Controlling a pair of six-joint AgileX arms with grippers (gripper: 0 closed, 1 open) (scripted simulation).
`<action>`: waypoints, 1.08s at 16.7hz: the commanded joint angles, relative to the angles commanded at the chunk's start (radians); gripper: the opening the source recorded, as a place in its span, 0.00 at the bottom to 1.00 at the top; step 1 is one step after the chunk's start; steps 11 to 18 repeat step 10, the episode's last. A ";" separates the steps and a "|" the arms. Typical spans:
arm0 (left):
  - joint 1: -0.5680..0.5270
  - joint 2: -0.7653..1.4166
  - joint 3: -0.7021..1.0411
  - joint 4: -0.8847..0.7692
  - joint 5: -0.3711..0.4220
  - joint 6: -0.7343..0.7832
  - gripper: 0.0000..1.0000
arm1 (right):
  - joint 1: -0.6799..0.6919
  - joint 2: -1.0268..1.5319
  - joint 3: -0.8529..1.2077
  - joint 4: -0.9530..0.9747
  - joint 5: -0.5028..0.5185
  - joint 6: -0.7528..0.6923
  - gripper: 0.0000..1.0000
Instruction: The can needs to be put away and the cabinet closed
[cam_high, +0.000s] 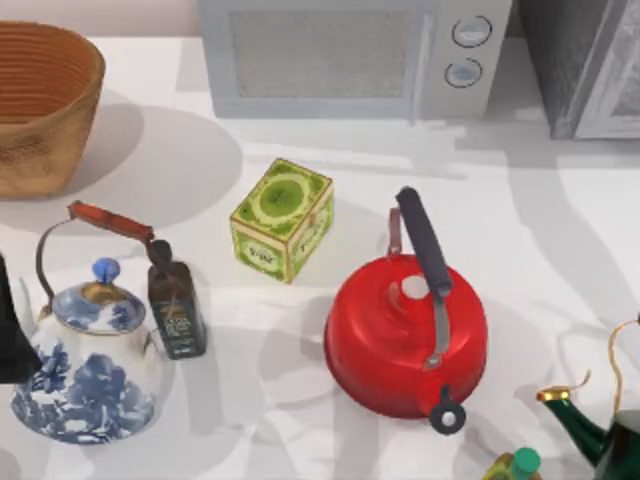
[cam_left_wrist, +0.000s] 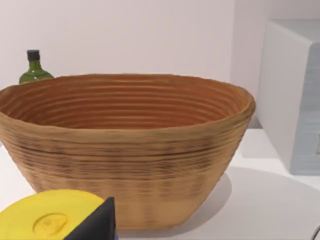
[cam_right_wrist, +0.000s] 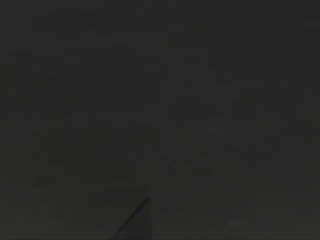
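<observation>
The can is at the bottom left of the left wrist view. The cabinet (cam_high: 575, 60), dark speckled grey with a pale grey framed door panel (cam_high: 622, 85), stands at the table's back right corner and is cut off by the picture's edge. My left arm (cam_high: 12, 335) sits at the left edge of the table beside the blue-and-white teapot. In the left wrist view a dark piece of my left gripper (cam_left_wrist: 97, 222) shows beside the can's yellow lid (cam_left_wrist: 47, 220), facing the wicker basket. The right wrist view is dark.
A wicker basket (cam_high: 40, 100) stands back left, a white microwave (cam_high: 350, 55) back centre. Mid-table are a green tea tin (cam_high: 283, 218), a red kettle (cam_high: 405, 335), a dark bottle (cam_high: 175, 305) and a blue-and-white teapot (cam_high: 85, 365). A green teapot (cam_high: 605, 430) is front right.
</observation>
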 joint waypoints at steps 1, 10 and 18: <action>0.000 0.000 0.000 0.000 0.000 0.000 1.00 | -0.018 -0.017 0.005 -0.005 0.013 -0.008 1.00; 0.000 0.000 0.000 0.000 0.000 0.000 1.00 | -0.101 0.135 0.113 0.040 -0.068 -0.007 1.00; 0.000 0.000 0.000 0.000 0.000 0.000 1.00 | -0.101 0.135 0.113 0.040 -0.068 -0.007 1.00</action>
